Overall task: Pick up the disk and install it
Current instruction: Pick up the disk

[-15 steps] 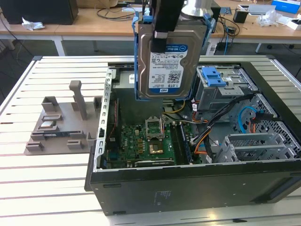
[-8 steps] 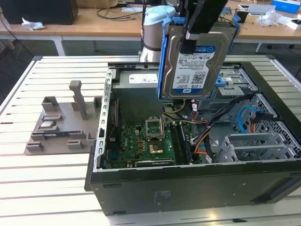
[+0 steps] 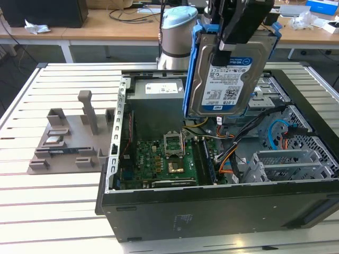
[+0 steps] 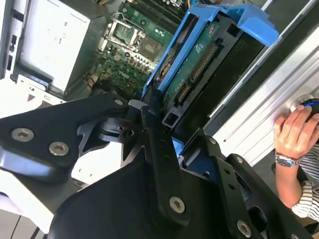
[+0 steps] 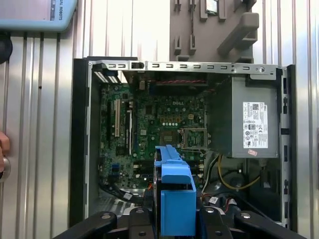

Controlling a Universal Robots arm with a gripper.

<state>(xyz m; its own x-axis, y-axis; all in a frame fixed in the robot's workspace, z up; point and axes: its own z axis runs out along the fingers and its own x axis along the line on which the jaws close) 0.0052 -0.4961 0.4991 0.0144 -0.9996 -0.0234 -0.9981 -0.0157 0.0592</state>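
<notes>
One open computer case (image 3: 212,211) sits nearest on the slatted counter (image 3: 53,211). Above its motherboard (image 3: 159,159), your tool (image 3: 229,45) is clamped on the disk (image 3: 228,74), holding it upright, label outward. Beyond stands the arm's grey base (image 3: 177,37).

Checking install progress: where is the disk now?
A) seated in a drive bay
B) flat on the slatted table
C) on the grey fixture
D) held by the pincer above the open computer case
D: the exterior view shows the disk upright in the pincer, raised over the open computer case.
</notes>
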